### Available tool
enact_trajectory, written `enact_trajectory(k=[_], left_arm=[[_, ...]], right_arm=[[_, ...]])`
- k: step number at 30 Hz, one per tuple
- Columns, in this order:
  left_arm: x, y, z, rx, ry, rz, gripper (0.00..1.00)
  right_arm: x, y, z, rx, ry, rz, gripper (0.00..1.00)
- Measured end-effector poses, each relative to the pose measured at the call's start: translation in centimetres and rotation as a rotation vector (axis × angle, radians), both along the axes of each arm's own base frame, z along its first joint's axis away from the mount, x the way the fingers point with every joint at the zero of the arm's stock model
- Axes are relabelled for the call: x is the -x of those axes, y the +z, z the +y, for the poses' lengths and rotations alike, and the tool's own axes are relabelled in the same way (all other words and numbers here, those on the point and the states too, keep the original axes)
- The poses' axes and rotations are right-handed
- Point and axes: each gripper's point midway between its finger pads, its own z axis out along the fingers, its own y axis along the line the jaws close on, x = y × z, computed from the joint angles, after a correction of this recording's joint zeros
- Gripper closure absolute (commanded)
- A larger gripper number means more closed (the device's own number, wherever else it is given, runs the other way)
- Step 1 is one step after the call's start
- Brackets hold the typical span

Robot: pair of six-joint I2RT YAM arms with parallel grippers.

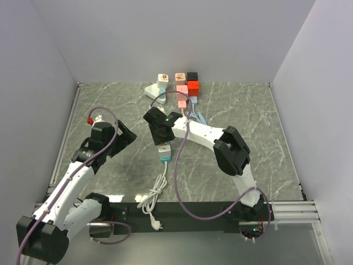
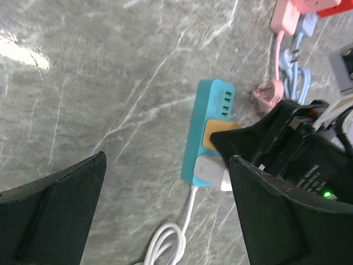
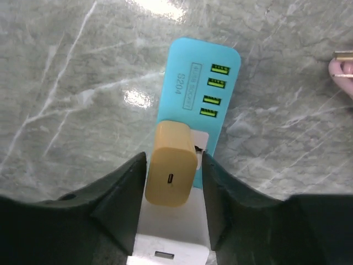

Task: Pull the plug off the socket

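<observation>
A teal power strip, the socket (image 3: 199, 77), lies flat on the marble table (image 1: 110, 99). A yellow plug (image 3: 171, 165) stands in it, and a white plug (image 3: 172, 251) sits beside that one. My right gripper (image 3: 172, 160) comes down from above with a black finger against each side of the yellow plug, closing on it. From overhead, the right gripper (image 1: 160, 130) covers the far end of the socket (image 1: 165, 154). My left gripper (image 2: 168, 160) hangs wide open to the left of the socket (image 2: 207, 110), holding nothing. The left gripper (image 1: 124, 138) is well apart from it.
Several coloured power strips and adapters (image 1: 177, 85) stand at the back of the table, with pink and blue cords (image 2: 276, 83) trailing toward the socket. The socket's white cable (image 1: 151, 199) coils toward the near edge. Grey walls close in the left, right and back.
</observation>
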Motion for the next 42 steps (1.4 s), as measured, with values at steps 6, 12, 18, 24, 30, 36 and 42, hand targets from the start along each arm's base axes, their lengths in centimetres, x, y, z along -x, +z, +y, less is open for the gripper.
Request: enact_trajectory(k=[6,12,18,24,30,36,42], left_arm=[[0.4,-1.6,-0.7,0.025,-0.036,0.023,0.01],[-0.3,-2.4,-2.0,0.065,-0.085,0.024,0.01],[-1.8,-3.6,-4.1,0.154,-0.124,0.032,0.01],[-2.5,-6.9,-5.7,0.244,-0.133,0.102,0.02],[-2.1,-8.5,-5.9,0.257,-0.131,0.152,0.02],[-2.3,-7.4,-6.1,0.266,-0.145,0.112,0.02],[-1.6,-7.5,-5.8,0.233,-0.169,0.123,0.02]], right_arm=[[0.5,-0.2,0.7,-0.060,0.011,0.028,1.00],[2.4,0.3,0.1,-0.247,0.076,0.114,1.00],[4.6,1.4,0.0,-0.404,0.170,0.230,1.00],[5.7,2.4,2.0,-0.533,0.228,0.279,1.00],[5.0,3.5,1.1,-0.561,0.167,0.248,1.00],[1.2,9.4,-7.8,-0.541,-0.100,-0.011,1.00],[-3.7,12.5,-26.4,-0.301,-0.700,-0.308,1.00]])
